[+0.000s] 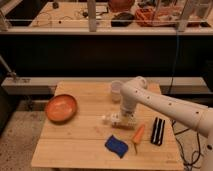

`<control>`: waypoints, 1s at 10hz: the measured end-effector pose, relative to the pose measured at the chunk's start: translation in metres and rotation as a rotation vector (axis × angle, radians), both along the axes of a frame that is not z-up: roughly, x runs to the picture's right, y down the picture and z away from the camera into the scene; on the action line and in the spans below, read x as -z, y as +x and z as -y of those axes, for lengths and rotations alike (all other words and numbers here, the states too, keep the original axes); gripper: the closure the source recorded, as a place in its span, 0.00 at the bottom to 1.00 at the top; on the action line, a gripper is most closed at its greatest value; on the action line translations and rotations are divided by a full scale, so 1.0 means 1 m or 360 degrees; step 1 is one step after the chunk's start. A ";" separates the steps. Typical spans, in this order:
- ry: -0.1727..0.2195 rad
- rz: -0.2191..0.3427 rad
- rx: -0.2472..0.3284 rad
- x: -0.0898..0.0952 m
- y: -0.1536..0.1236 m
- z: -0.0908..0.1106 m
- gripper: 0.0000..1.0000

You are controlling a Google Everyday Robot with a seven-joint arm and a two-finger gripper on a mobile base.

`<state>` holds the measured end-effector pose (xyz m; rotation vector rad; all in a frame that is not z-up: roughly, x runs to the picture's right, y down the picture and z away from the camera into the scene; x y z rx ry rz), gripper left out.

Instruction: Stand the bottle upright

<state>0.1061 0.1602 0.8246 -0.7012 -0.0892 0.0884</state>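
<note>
The small whitish bottle (110, 119) lies on its side near the middle of the wooden table (75, 145), with its white cap pointing left. My gripper (125, 119) hangs from the white arm (150, 100) and is low above the table, right at the bottle's right end and covering part of it. I cannot tell whether it holds the bottle.
An orange bowl (61, 107) sits at the table's left. A translucent plastic cup (116, 90) stands behind the gripper. A carrot (138, 134), a blue sponge (116, 146) and a black object (157, 131) lie at the front right.
</note>
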 end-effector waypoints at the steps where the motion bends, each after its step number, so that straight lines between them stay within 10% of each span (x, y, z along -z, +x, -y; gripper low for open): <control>1: 0.0002 0.0009 -0.0002 0.000 0.001 0.001 0.85; 10: 0.0021 0.0074 -0.0010 0.015 0.015 0.017 0.83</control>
